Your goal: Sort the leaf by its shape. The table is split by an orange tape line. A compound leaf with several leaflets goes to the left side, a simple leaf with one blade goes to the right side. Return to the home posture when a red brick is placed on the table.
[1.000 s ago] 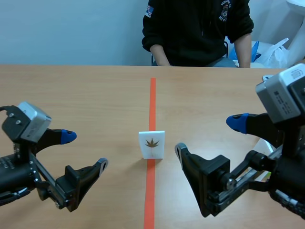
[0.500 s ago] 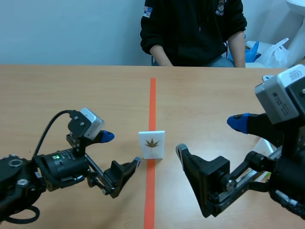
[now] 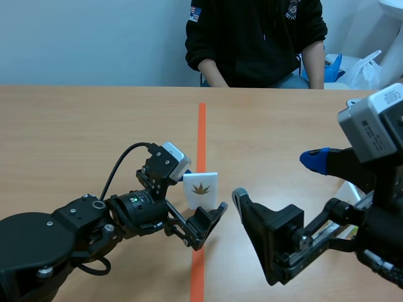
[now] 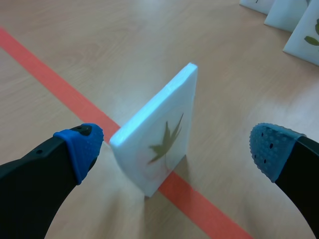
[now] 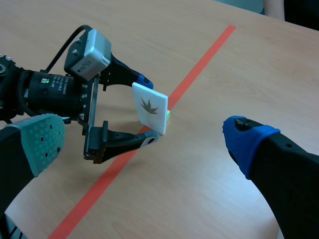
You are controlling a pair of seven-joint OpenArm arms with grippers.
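Observation:
A white card point(image 3: 200, 190) printed with a brown, several-pointed leaf stands upright on the orange tape line point(image 3: 201, 132). My left gripper point(image 3: 204, 190) is open with one finger on each side of the card. In the left wrist view the card point(image 4: 159, 134) stands between the blue pads point(image 4: 79, 149), much nearer one pad than the other, and I cannot tell if it touches. The right wrist view shows the card point(image 5: 149, 108) inside the left gripper point(image 5: 145, 110). My right gripper point(image 3: 277, 181) hangs open to the card's right, holding nothing.
A person point(image 3: 255, 38) sits across the table with hands below its edge. Several more white leaf cards point(image 4: 301, 35) stand beyond the left gripper. A white plastic bag point(image 3: 365, 69) lies past the table's far right corner.
My left arm has swung in from the left side to the centre line and now straddles the card with open fingers. The right arm and the card have stayed put.

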